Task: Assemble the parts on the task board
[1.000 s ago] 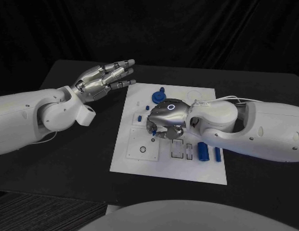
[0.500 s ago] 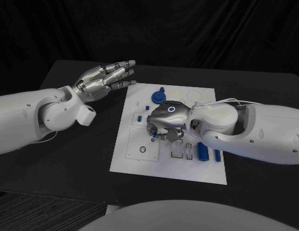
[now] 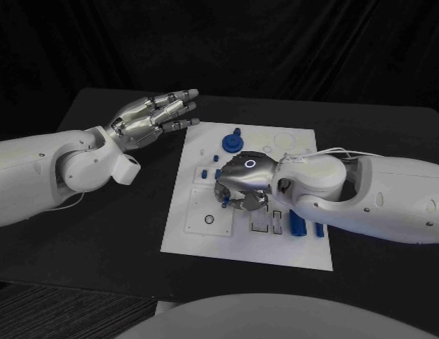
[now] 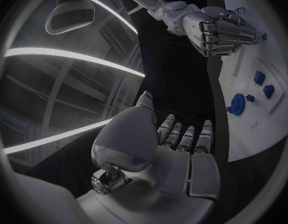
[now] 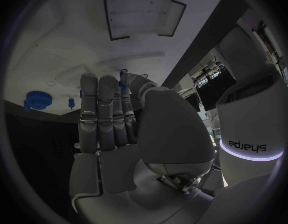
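I see right hand mid task board, fingers curled down (grasp unclear) | left hand spread, off board's far-left corner.

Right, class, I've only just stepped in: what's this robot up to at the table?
It is assembling small blue parts on the white task board. The right hand is down over the board's middle, fingers curled at a small blue part; whether it grips it is unclear. The left hand hovers open off the board's far left corner. Other blue parts lie on the board.
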### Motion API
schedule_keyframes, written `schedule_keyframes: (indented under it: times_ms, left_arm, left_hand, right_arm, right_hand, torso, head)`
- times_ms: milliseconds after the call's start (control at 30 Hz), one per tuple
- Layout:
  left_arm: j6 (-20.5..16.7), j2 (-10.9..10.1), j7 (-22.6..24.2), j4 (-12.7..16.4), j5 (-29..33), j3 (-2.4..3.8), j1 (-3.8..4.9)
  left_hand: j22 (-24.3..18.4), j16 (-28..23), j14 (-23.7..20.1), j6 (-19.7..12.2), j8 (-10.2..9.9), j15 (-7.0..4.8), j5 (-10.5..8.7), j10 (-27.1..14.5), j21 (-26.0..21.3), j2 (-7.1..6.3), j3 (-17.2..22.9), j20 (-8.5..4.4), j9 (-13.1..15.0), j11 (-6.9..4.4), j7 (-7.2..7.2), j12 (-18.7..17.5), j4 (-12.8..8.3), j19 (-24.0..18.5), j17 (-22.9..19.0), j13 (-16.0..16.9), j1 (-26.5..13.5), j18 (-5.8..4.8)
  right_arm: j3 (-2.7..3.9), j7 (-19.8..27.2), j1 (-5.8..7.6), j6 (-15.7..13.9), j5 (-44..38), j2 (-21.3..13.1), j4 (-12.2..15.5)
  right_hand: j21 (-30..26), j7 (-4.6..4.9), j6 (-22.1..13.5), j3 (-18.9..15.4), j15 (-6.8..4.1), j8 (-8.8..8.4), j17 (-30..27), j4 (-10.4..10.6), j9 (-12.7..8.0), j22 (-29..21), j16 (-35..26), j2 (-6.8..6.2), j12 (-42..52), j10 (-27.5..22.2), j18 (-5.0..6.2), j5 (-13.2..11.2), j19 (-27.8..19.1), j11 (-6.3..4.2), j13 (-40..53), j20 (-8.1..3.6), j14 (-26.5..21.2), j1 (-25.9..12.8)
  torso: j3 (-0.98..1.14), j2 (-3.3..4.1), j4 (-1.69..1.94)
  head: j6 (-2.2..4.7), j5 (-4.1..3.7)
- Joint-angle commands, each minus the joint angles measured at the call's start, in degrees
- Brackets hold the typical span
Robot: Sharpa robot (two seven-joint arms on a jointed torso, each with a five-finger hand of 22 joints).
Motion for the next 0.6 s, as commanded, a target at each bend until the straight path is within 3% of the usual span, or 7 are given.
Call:
schedule_keyframes:
  times_ms: [33,600]
  left_arm:
    - [0.9,0.1,0.5,0.0,0.3,0.05,-0.17]
    - [1.4,0.3,-0.3,-0.3,0.3,0.05,-0.54]
  left_hand:
    - [0.0,0.2,0.0,-0.5,0.1,0.3,0.26,-0.4,0.0,-0.04,-0.3,0.34,0.0,0.19,-0.01,-0.2,-0.1,0.1,0.1,0.0,0.6,1.01]
    - [-0.2,0.2,-0.1,-0.2,0.2,0.36,0.26,-0.6,0.0,0.11,-0.3,0.33,0.0,-0.06,0.1,-0.5,0.0,0.0,0.1,-0.1,0.6,0.99]
  right_arm:
    - [0.02,-1.2,-0.27,0.2,-0.4,0.2,0.0]
    - [0.02,-1.3,-0.63,0.9,-0.4,0.5,-0.3]
  right_hand:
    - [-0.2,0.25,0.3,-0.3,0.22,0.16,-0.1,-0.1,0.1,3.3,-0.3,-0.01,-0.2,0.2,-0.52,0.3,0.1,0.03,0.1,0.09,-0.3,0.2]
    - [-0.3,0.31,0.4,-0.3,0.25,0.05,-0.3,-0.2,0.0,3.2,-0.5,0.03,-0.1,0.4,-0.49,0.5,-0.1,0.04,0.1,0.12,-0.5,0.3]
  torso:
    - [-0.03,-0.01,0.01]
    - [-0.01,-0.03,0.03]
  head:
    - [-0.01,-0.03]
    - [-0.01,-0.12]
